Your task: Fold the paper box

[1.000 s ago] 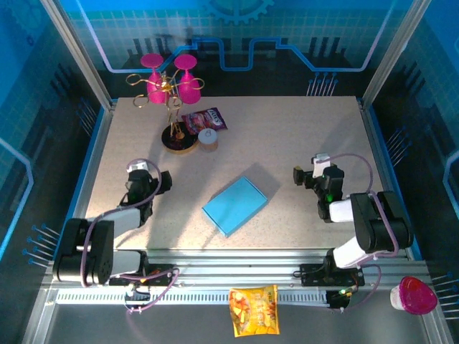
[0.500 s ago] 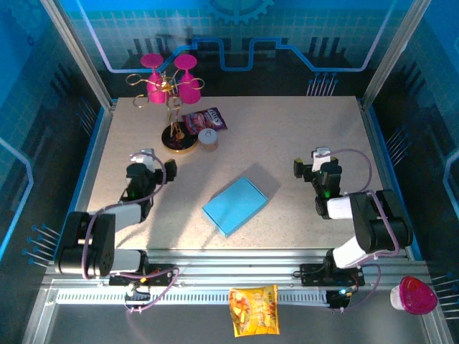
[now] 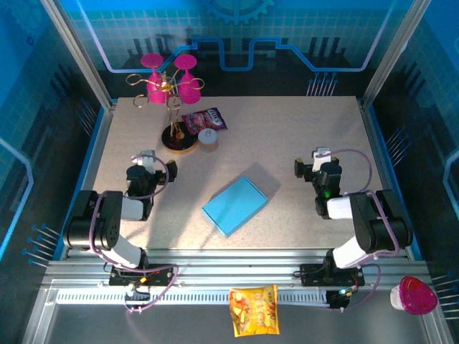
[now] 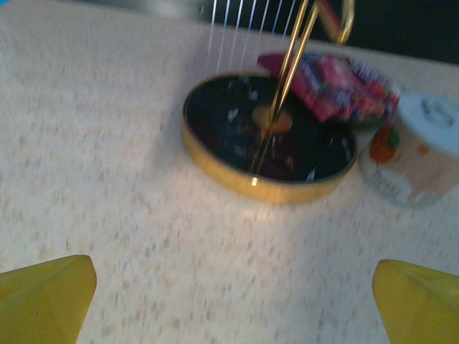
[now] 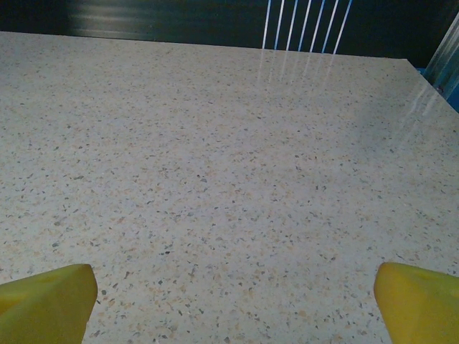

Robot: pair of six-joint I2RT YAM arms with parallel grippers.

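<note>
**Finishes across the table**

The tabletop (image 3: 301, 136) is speckled and stone-like. It is mostly matt, with a faint sheen along its 12 o'clock edge. The paper box (image 3: 234, 206) at the centre looks like smooth, matt, light-blue card. At 10 o'clock, the stand's base (image 4: 269, 136) is glossy black with a polished gold metal rim and rod. The snack packet (image 4: 337, 86) beside it is shiny film. The fingertips (image 4: 43, 297) of the left gripper (image 4: 229, 308) look like matt yellow plastic.

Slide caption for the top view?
Light blue paper box lies mid-table between open left gripper and open right gripper.
</note>
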